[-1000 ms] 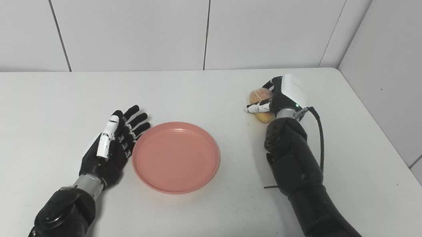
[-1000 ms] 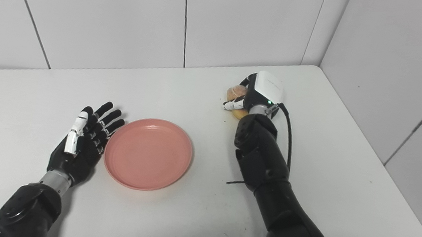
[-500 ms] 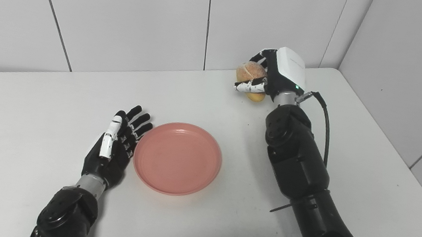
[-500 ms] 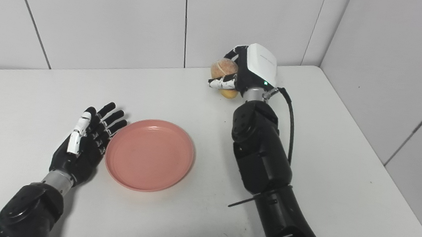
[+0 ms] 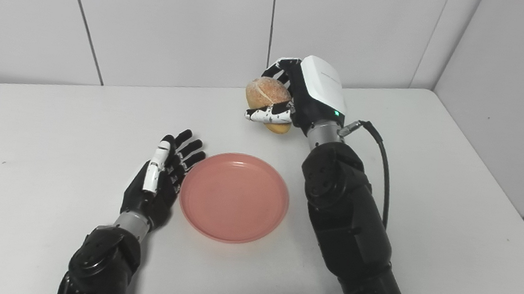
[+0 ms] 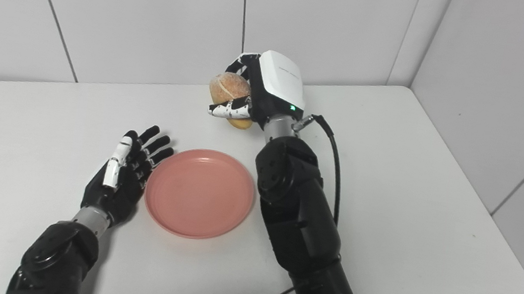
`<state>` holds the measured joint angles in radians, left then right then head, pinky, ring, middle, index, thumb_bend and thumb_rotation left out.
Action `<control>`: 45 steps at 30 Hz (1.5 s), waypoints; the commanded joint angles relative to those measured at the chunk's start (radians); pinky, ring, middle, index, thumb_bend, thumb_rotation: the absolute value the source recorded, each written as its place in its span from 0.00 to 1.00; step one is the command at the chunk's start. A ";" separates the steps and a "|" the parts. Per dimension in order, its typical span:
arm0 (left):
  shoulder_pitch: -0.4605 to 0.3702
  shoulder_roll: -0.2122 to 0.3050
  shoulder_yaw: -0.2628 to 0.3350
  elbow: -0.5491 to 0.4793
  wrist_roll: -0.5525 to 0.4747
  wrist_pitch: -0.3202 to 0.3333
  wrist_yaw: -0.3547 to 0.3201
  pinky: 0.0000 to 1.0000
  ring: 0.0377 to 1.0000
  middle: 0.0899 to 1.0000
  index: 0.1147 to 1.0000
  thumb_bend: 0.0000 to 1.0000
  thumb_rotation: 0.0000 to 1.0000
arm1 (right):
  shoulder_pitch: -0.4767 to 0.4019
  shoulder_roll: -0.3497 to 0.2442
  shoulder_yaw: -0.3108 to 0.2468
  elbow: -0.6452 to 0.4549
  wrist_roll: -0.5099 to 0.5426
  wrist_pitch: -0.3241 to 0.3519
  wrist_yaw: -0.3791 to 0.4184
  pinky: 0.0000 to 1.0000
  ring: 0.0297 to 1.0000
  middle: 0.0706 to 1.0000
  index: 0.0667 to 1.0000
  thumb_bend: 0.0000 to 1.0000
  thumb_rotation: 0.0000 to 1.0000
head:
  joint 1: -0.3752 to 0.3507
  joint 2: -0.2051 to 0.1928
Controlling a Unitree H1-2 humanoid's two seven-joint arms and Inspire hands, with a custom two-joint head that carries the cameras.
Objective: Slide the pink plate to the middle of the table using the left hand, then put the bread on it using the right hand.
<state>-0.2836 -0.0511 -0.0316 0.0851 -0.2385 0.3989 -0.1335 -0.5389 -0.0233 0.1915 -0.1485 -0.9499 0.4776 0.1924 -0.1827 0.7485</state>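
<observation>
Two side-by-side head views (nearly identical) down onto the table (image 5: 33,219).

The right hand (image 5: 306,95) covers the right side of the bread (image 5: 268,99). Both arms run off the bottom edge. The desk (image 5: 41,150) is cut off at left.

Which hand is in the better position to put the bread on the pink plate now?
The right hand: it already holds the bread above the table. The left hand lies open beside the pink plate.
</observation>
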 commanded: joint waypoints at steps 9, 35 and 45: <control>0.009 -0.033 -0.024 0.013 0.057 0.029 0.044 0.86 0.87 0.87 0.87 0.35 1.00 | 0.043 -0.008 0.094 -0.040 0.027 -0.063 -0.016 0.27 0.32 0.39 0.45 0.52 0.13 | 0.079 0.026; 0.006 -0.060 -0.031 -0.003 0.096 0.016 0.061 0.88 0.89 0.89 0.88 0.35 1.00 | 0.141 -0.034 0.215 -0.021 -0.030 -0.041 0.067 0.18 0.24 0.31 0.45 0.52 0.13 | 0.141 0.060; 0.008 -0.062 -0.038 -0.010 0.103 0.014 0.065 0.86 0.87 0.88 0.88 0.34 1.00 | 0.133 -0.047 0.277 0.038 -0.070 -0.043 0.076 0.16 0.22 0.30 0.45 0.52 0.13 | 0.148 0.071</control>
<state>-0.2821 -0.1031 -0.0598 0.0795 -0.1466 0.3931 -0.0729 -0.3703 -0.0686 0.4649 -0.0972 -1.0009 0.4554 0.2794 -0.0353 0.8191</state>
